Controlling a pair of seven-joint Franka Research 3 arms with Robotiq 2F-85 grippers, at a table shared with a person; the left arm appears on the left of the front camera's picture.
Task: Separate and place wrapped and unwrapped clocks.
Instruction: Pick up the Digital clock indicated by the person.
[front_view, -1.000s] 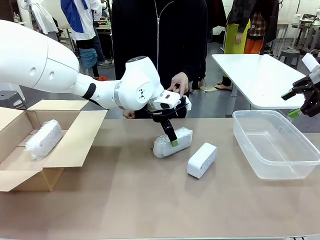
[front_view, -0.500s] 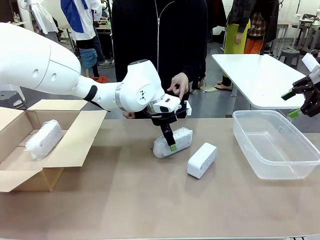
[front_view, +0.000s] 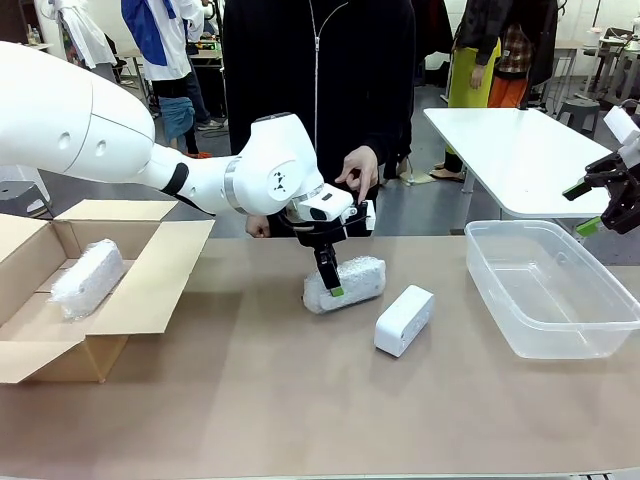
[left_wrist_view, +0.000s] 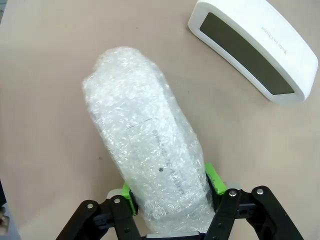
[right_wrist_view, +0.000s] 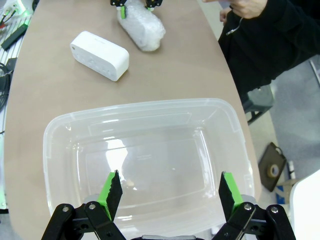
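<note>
The wrapped bundle (front_view: 360, 276) lies at the middle of the table (front_view: 300, 410), its long axis running from near-left to far-right. The bare clock (front_view: 404, 320) sits just beside it, nearer and to the right, angled much the same way and apart from it.

My left gripper (front_view: 335, 288) comes down on the near-left end of the wrapped bundle. In the left wrist view the left gripper (left_wrist_view: 170, 187) has narrowed onto the wrapped bundle (left_wrist_view: 145, 135), a green pad pressed into the wrap on each side. I cannot tell whether it has left the tabletop.

The bundle is whitish, crinkly and translucent, with a faint dark shape inside. The bare clock (left_wrist_view: 255, 50) is smooth glossy white with rounded corners; that same view shows a long dark panel on one face and tiny print along its edge, which the front view misses.

A second bundle (front_view: 88, 277) lies in the open cardboard box (front_view: 160, 270) at far left.

The right gripper (front_view: 583, 207) hangs at far right over the clear tub (front_view: 490, 228). The right wrist view shows the right gripper (right_wrist_view: 169, 192) spread wide with nothing between the pads, above the clear tub (right_wrist_view: 145, 104), with the bare clock (right_wrist_view: 100, 55) and wrapped bundle (right_wrist_view: 142, 27) beyond.

A person's hand (front_view: 357, 165) hovers just past the left gripper.
</note>
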